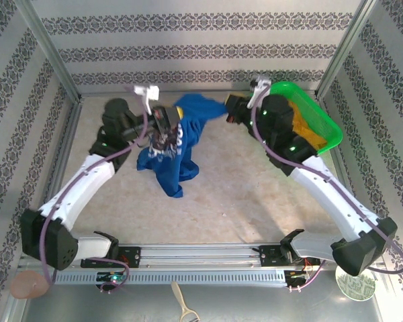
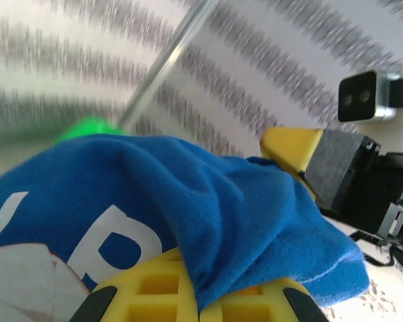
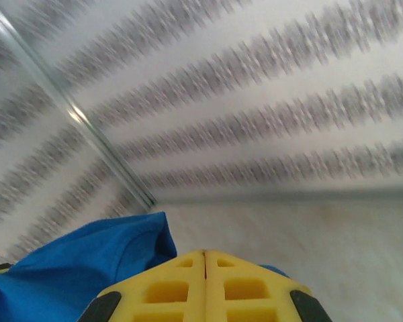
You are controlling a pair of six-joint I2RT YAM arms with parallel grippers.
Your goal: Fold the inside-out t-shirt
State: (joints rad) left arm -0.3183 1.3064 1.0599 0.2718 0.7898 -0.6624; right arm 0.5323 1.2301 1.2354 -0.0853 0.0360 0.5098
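Bright, even, diffuse light comes from above; shadows on the beige speckled surface (image 1: pixel 242 194) are faint and soft. Both wrist views smear the grey-striped patterned wallpaper (image 3: pixel 255 100) with motion blur.

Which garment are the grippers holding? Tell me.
The blue t-shirt, stretched between the left gripper and the right gripper. The orange-yellow garment lies in the green basket.

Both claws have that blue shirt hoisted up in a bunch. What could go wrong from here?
1. The right claw seems to pinch only a thin edge of the t-shirt; it could slip free.
2. The left claw grips a bunched wad, so the cloth may land crumpled, not flat.
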